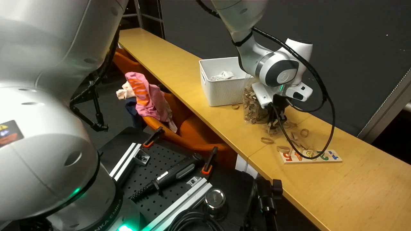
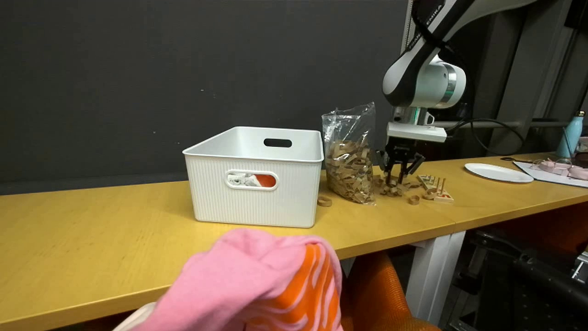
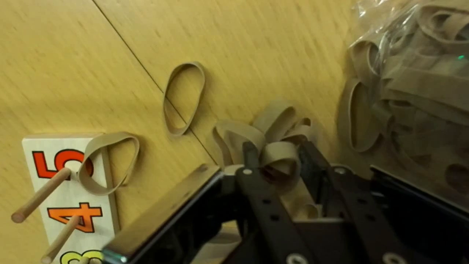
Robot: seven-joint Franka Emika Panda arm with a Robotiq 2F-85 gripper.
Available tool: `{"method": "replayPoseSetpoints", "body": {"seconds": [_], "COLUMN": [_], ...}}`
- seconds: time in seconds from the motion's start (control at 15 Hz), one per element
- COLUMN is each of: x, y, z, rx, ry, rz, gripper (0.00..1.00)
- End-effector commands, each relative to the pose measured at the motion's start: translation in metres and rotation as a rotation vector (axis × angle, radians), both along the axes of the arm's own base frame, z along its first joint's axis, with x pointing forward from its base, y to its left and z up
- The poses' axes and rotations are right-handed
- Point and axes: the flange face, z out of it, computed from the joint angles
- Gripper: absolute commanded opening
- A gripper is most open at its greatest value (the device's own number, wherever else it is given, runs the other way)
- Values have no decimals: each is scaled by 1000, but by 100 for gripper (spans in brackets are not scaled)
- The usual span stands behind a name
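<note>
Rectangular white ribbed plastic basket (image 1: 224, 96): one, in an exterior view, on the yellow wood-grain bench (image 1: 369, 179) close to the front edge, crumpled white cloth (image 1: 222, 76) inside.
Flat pale wooden board (image 1: 330, 158): one, printed with five coloured numerals, between the bench's front and back edges.
Clear creased plastic bag (image 2: 353, 123): one, in an exterior view, upright beside the basket, stuffed with flat tan rubbery bands (image 2: 350, 174).
Black two-fingered pincer (image 2: 394, 181): pointing down, released, fingers parted at a heap of tan bands (image 2: 392, 191) on the bench between bag and board.
Round white plate (image 2: 498, 174): one, smooth, farther along the bench than the board.
Heap, wrist view: curled loops lie between the parted fingers, too tangled to count.
Single bands, wrist view: two stand out, an open oval band (image 3: 176, 132) on the bench and a bent band (image 3: 110, 139) overlapping the board's edge by the red 5.
Round wooden pegs (image 3: 42, 194): three in sight, smooth, rising from the board.
</note>
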Motion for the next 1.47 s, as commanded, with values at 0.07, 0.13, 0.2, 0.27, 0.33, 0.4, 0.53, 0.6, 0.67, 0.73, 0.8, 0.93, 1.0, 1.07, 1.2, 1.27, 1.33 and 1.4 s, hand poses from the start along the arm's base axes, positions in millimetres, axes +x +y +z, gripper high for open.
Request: {"method": "replayPoseSetpoints", "body": {"seconds": [0.07, 0.13, 0.2, 0.27, 0.33, 0.4, 0.53, 0.6, 0.67, 0.73, 0.8, 0.93, 1.0, 1.07, 1.2, 1.27, 1.33, 1.4], "x": [7, 9, 11, 13, 14, 16, 18, 19, 20, 20, 20, 17, 16, 15, 14, 15, 15, 14], "y": [-4, -6, -7, -8, -9, -10, -12, -12, -11, -9, -6, -4, -4, -5, -6, -5, -5, -5], "z": [-3, -6, -9, -12, -15, -17, -22, -24, -27, -29, -33, -40, -42, -45, -48, -45, -44, -42], "rx": [5, 8, 10, 12, 13, 17, 22, 24, 26, 30, 34, 34, 34, 35, 35, 32, 29, 25], "ry": [21, 25, 29, 33, 38, 45, 53, 56, 60, 67, 74, 88, 91, 94, 98, 92, 89, 85], "rz": [-7, -8, -8, -7, -9, -9, -10, -8, -7, -4, -4, -4, -6, -7, -7, -6, -6, -6], "gripper": [73, 82, 88, 97, 100, 100, 100, 100, 100, 100, 100, 100, 100, 94, 68, 59, 52, 45]}}
